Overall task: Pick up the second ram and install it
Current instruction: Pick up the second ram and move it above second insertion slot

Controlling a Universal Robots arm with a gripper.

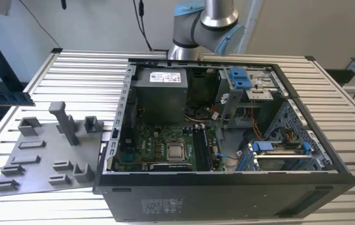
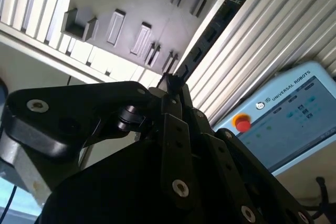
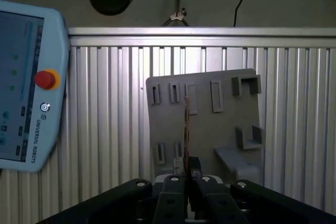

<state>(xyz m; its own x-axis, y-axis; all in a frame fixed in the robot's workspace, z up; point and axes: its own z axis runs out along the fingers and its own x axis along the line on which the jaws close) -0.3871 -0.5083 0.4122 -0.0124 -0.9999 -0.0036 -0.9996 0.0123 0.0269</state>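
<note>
We find the fingers (image 2: 172, 121) closed tight on one end of the second ram (image 2: 207, 35). The stick projects straight out from them and appears edge-on in the first wrist view. Beyond it lies the grey fixture plate (image 3: 210, 135) on the slatted desk (image 3: 105, 119). The open computer case (image 1: 227, 197) stands just beside the plate, on the exterior view's right.

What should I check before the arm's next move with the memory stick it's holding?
1. Grip: gripper shut on the second ram: ok.
2. Stick straight in the grip, edge-on in the first wrist view: ok.
3. Stick clear of the grey fixture plate: ok.
4. Access: computer case open, motherboard exposed: ok.
5. Room in the memory slots beside the processor: cannot tell.
</note>
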